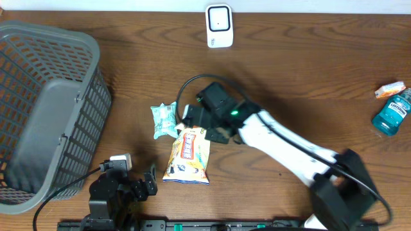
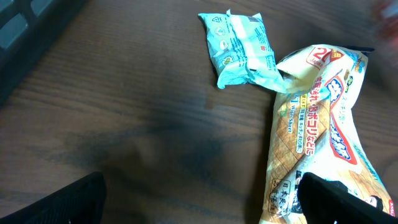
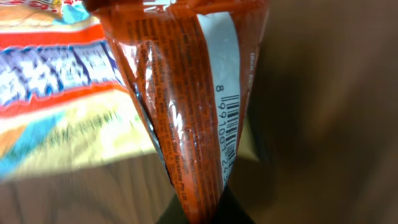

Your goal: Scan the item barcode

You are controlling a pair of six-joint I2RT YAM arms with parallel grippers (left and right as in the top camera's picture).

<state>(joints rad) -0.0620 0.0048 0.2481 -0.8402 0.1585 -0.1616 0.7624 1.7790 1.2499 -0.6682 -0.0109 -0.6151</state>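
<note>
My right gripper (image 3: 205,210) is shut on a glossy orange-red packet (image 3: 180,93), pinched at its lower end. The packet's white label with the barcode (image 3: 231,124) faces the wrist camera. Seen from overhead, the right gripper (image 1: 215,133) sits mid-table beside the yellow pack, and the arm hides the held packet. A white scanner (image 1: 219,25) stands at the far edge, well apart from the gripper. My left gripper (image 1: 150,180) rests open near the front edge. In its wrist view, the left gripper (image 2: 202,213) holds nothing, and its right finger (image 2: 348,202) overlaps the yellow pack's corner.
A yellow wipes pack (image 1: 187,154) and a teal packet (image 1: 164,119) lie mid-table. A grey mesh basket (image 1: 45,109) fills the left side. A blue mouthwash bottle (image 1: 392,115) and a small orange packet (image 1: 390,89) lie at the far right.
</note>
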